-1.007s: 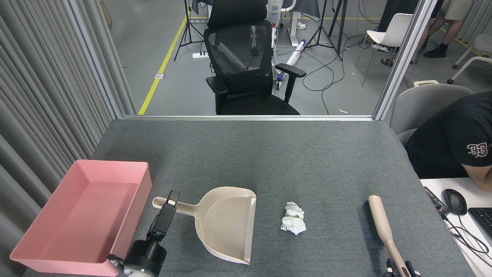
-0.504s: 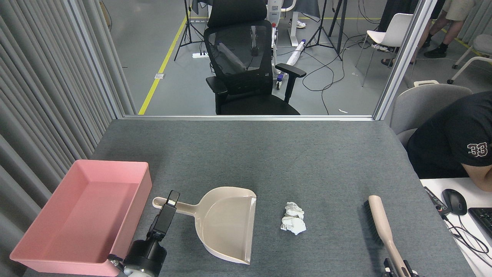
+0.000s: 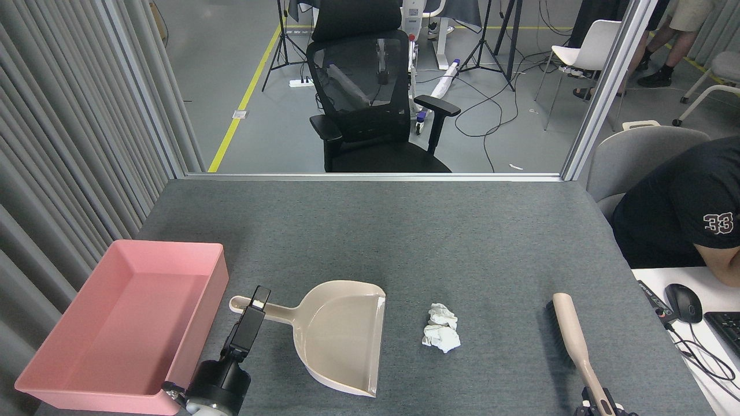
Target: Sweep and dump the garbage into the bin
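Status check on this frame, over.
Left gripper at dustpan handle, grip unclear. Right gripper holds brush. Garbage unswept. Bin empty. Path clear.

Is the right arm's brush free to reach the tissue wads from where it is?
Probably yes: only bare table lies between the brush and the wads, with the dustpan open on their far side.
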Motion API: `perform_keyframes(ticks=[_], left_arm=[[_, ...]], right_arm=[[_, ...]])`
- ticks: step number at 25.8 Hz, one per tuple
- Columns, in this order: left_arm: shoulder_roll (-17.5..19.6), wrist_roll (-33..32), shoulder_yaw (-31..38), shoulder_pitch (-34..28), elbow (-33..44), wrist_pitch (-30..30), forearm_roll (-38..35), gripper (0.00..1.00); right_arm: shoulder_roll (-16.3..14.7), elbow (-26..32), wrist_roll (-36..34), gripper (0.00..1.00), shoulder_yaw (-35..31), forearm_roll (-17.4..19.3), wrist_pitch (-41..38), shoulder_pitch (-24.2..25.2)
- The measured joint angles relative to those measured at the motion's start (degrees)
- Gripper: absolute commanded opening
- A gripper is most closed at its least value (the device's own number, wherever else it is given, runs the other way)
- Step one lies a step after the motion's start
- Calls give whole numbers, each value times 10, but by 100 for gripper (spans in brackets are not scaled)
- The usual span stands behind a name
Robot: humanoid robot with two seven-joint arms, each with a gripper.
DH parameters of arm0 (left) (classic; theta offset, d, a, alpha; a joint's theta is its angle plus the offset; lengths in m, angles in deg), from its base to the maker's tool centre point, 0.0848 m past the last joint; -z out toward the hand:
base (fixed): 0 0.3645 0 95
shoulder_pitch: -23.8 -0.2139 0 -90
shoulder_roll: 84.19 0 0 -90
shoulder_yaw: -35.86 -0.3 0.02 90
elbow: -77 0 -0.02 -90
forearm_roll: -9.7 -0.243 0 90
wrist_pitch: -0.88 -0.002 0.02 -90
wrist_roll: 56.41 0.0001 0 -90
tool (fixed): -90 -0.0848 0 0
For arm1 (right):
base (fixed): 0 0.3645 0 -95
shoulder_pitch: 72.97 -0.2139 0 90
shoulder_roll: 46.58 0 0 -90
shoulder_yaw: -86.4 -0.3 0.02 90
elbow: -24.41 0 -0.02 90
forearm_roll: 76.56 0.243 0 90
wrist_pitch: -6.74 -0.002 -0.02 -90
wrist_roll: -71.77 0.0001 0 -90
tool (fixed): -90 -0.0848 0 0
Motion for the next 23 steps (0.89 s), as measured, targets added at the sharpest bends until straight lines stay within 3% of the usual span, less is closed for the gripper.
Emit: perform_keyframes(ticks=[13, 23], left_arm=[[0, -1, 0, 0, -1, 0, 0, 99], [-5, -4, -4, 15, -62, -4, -10, 99]], right_arm=[[-8, -1, -12, 9, 0, 0, -2, 2], [7, 11, -21, 5, 1, 6, -29, 0]])
